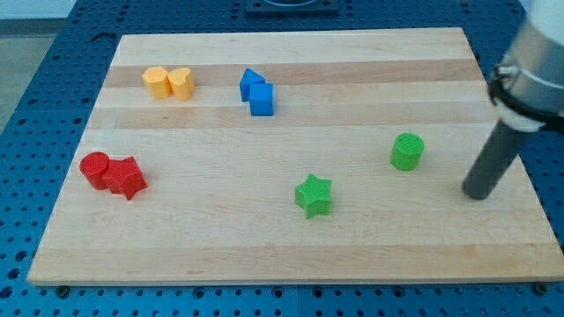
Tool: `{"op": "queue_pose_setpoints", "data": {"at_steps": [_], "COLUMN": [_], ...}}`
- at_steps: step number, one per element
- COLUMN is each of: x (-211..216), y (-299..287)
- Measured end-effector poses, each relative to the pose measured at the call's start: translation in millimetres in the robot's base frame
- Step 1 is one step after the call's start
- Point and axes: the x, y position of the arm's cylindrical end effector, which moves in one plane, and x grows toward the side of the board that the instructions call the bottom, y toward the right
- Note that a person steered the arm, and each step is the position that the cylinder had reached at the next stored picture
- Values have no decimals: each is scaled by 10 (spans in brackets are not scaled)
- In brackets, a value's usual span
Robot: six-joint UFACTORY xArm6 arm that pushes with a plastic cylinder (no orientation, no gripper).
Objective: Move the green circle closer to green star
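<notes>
Wooden bench (291, 246) with bare board between the green circle (407, 151) and the green star (313, 195), which lies toward the view's lower left of it. My tip (477, 194) rests near the bench's right edge, right of the circle and apart from it. Yellow blocks (168, 83), blue blocks (256, 92) and red blocks (112, 174) stand well apart.

My tip (478, 194) sits on the wooden board (352, 79), near the right of the green circle block (407, 151), not touching. Green star block (314, 195) lies left of and nearer than the circle, apart from it.
</notes>
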Motion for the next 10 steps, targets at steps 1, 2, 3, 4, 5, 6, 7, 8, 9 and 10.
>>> {"op": "queue_pose_setpoints", "data": {"at_steps": [1, 2, 3, 4, 5, 6, 7, 8, 9, 10], "x": [-244, -436, -444, -444, -444, -523, -722, -710, -504, -411], "y": [149, 55, -355, -758, -845, -733, -800, -1171, -1572, -1793]}}
